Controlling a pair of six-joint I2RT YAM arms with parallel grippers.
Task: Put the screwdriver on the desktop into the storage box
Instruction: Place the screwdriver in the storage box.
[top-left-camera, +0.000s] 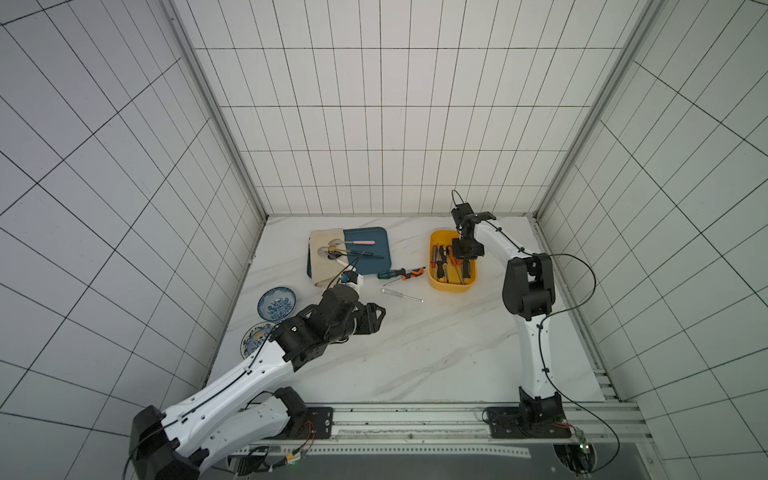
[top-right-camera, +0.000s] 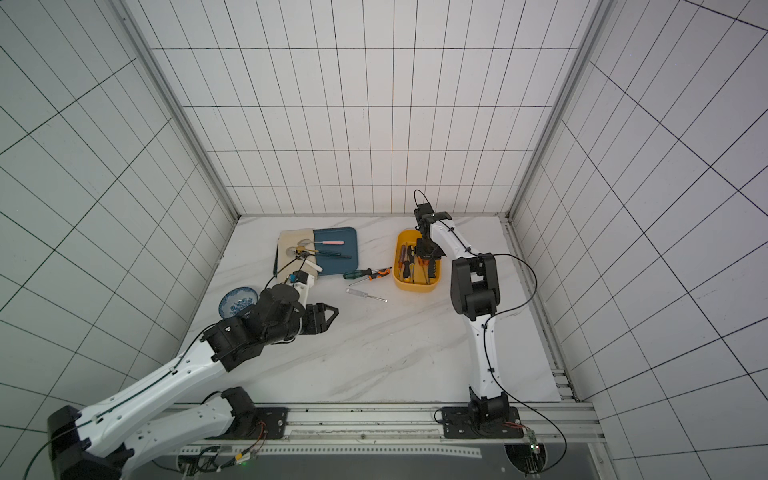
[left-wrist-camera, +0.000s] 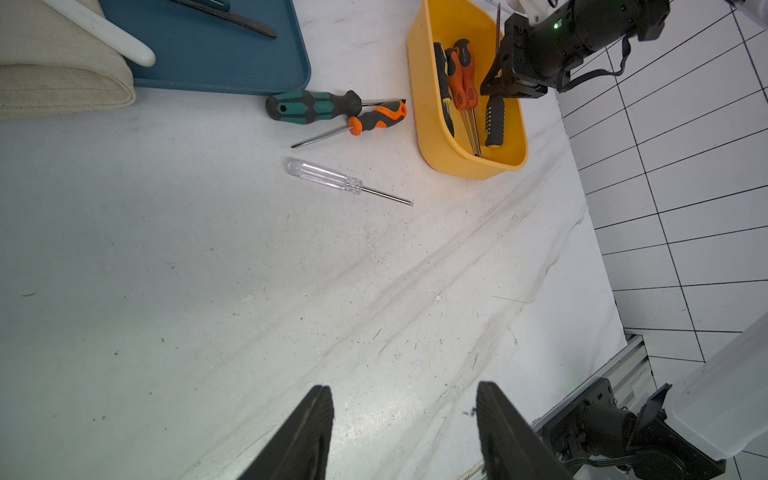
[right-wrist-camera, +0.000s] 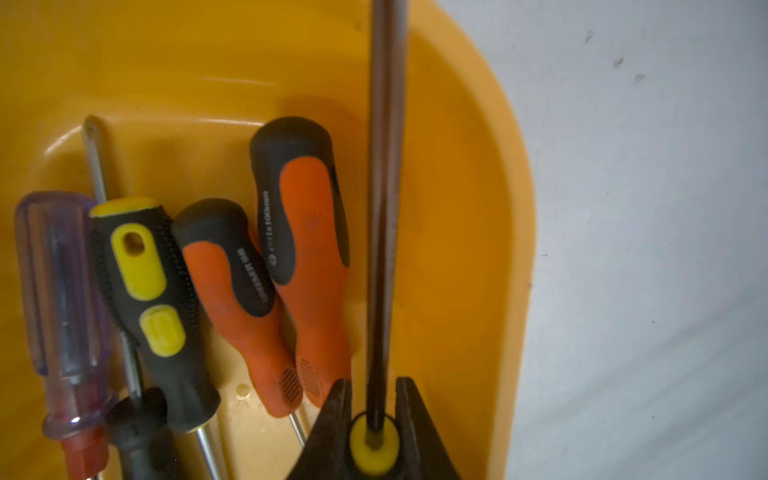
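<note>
**Three loose, one gripped, four-plus boxed**

Your right gripper (right-wrist-camera: 374, 379) is clamped narrow on a black-yellow screwdriver (right-wrist-camera: 384, 208), its handle down inside the storage box (left-wrist-camera: 457, 166) beside at least four others. Three lie on the desktop (left-wrist-camera: 249, 291): green screwdriver (left-wrist-camera: 311, 106), orange screwdriver (left-wrist-camera: 380, 116), clear screwdriver (left-wrist-camera: 324, 178). Your left gripper (left-wrist-camera: 403, 386) is half-spread and empty.

Glossy plastic storage box (right-wrist-camera: 457, 208), smooth veined desktop (left-wrist-camera: 208, 291)

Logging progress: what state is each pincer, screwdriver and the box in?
left pincer: open, empty.
right pincer: shut on held screwdriver.
held screwdriver: inside storage box, unreleased.
storage box: holds several screwdrivers.
clear screwdriver: on desktop.
green screwdriver: on desktop.
orange screwdriver: on desktop.
</note>
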